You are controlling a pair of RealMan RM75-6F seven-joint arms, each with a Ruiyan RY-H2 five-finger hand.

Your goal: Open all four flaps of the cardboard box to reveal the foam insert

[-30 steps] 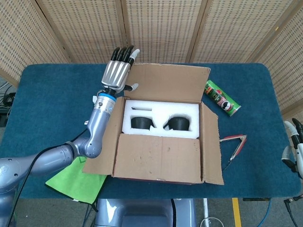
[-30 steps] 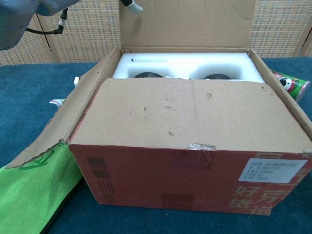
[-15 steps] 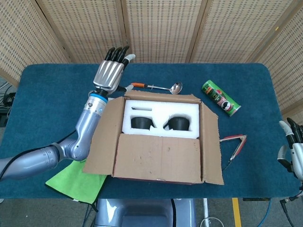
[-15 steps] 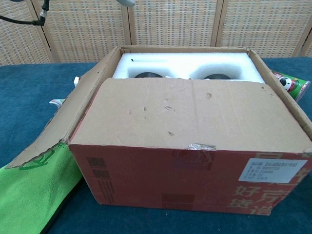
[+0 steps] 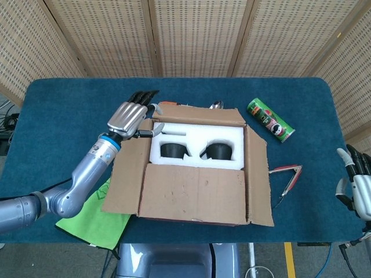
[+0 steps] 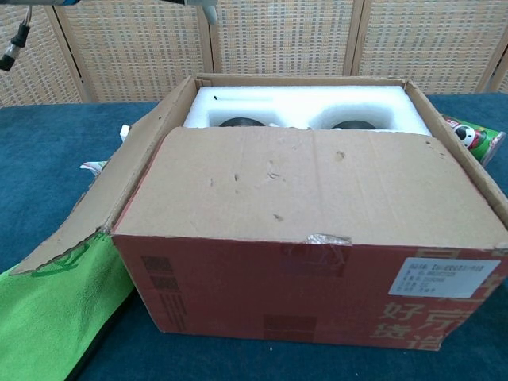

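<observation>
The cardboard box [image 5: 197,202] stands mid-table. Its back flap [image 5: 197,114] leans away behind it, and the left flap [image 5: 124,174] and right flap [image 5: 259,174] spread outward. The front flap [image 5: 194,191] lies flat over the box's front half. White foam insert [image 5: 197,134] with two dark round hollows shows in the back half, also in the chest view as foam insert [image 6: 309,103] behind the front flap [image 6: 317,182]. My left hand [image 5: 128,117] hovers at the box's back left corner, fingers straight, holding nothing. My right hand [image 5: 359,180] hangs at the table's right edge, holding nothing.
A green can [image 5: 271,120] lies right of the box, with red-handled tongs [image 5: 287,176] nearer the front. A ladle [image 5: 215,105] peeks out behind the back flap. A green cloth [image 5: 93,223] lies under the left flap.
The back flap, upright a second ago, has dropped backward and now leans over most of the ladle. My left hand has come down and left to the box's back left corner.
</observation>
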